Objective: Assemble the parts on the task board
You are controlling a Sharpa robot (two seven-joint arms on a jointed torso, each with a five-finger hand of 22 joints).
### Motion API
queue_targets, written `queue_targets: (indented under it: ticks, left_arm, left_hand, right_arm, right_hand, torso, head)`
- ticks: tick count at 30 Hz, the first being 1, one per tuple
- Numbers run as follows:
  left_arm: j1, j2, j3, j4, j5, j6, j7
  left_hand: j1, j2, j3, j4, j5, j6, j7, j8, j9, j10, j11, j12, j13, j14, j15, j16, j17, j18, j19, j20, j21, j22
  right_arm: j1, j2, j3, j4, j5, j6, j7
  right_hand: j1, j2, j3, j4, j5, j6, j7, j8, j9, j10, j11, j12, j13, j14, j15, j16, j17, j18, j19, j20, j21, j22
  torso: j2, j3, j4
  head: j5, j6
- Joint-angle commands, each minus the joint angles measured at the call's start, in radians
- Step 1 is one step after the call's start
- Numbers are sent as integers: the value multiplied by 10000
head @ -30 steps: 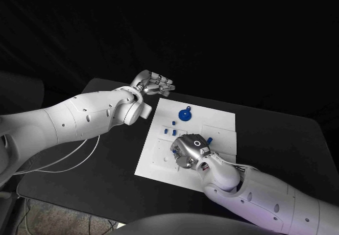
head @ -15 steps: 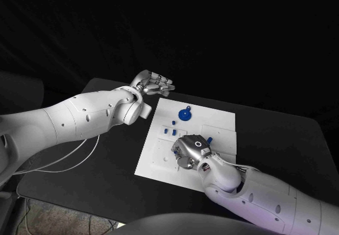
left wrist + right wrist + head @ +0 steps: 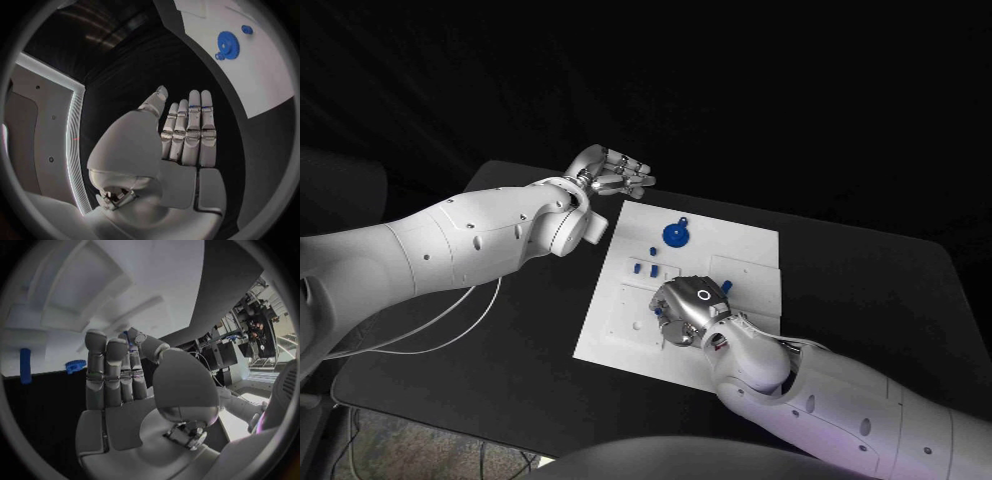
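Now, head view, board: the task board (image 3: 740,250) lies in the middle of the dark worktop (image 3: 516,380), long side running away from the robot.
Head view, parts: a blue gear (image 3: 676,235) sits near the far end; small blue pegs (image 3: 648,266) lie closer in, towards the board's left edge.
Head view, right hand: the right hand (image 3: 692,308) hangs low over the near half of the board, back upward, fingers hidden beneath it. The pegs lie just beyond it to the left, the gear farther off.
Head view, left hand: the left hand (image 3: 610,170) floats off the board's far left corner, over the worktop, holding nothing.
Head view, judgement: the right hand is by far the nearer to the pegs; the left is nearer the gear.
Left wrist view, left hand: the left hand (image 3: 181,137) is flat and spread, fingers straight side by side, palm bare. The gear (image 3: 228,45) lies ahead of its fingertips, well apart.
Right wrist view, right hand: what the head view hides, the right hand's (image 3: 119,380) palm side. Its fingers are bent inward, thumb close in, with a sliver of blue between; whether that is a pinched part I cannot tell.
Right wrist view, parts: one blue peg (image 3: 25,365) and a small toothed piece (image 3: 75,365) lie beside the fingers, untouched.
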State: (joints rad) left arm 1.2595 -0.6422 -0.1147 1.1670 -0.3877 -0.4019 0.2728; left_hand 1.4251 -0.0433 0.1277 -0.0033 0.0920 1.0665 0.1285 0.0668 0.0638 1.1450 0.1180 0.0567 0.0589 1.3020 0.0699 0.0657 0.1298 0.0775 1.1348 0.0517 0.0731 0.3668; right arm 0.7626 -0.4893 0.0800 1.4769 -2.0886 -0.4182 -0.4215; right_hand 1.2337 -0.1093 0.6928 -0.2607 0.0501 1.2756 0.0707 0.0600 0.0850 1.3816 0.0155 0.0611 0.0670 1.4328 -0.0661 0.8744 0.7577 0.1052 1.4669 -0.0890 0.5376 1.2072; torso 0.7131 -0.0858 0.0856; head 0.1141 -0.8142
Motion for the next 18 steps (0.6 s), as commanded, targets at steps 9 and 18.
queue_targets:
  ticks: [9, 18]
  left_arm:
    - [7, 47, -7, -2, 18, 281, -18]
    - [7, 54, -11, 1, 19, 350, -45]
  left_hand:
    - [49, 29, -54, -15, -45, 0, 37, -43, 4, -74, -15, 16, -10, -65, 21, -28, -18, -99, 16, 27, 36, -21]
    - [58, 45, -62, 0, -53, -5, 40, -44, 3, -78, -14, 16, -10, -67, 21, -27, -21, -97, 15, 30, 38, -42]
  right_arm:
    - [-37, 70, -27, -204, 73, 186, -242]
    - [-37, 136, -26, -344, 234, 211, -225]
  right_hand:
    - [15, 14, 54, -16, 56, 50, 21, 41, 10, 54, -6, 25, 7, 24, -51, 23, 2, 100, 426, -51, 0, 21]
    - [2, 24, 50, 2, 56, 1, 34, 40, 3, 17, 4, 22, 4, 17, -44, 2, -9, 103, 418, -45, -98, -12]
  torso:
    - [-1, -2, -1]
    - [1, -5, 2]
  head:
    - [-6, 13]
    - [-15, 1]
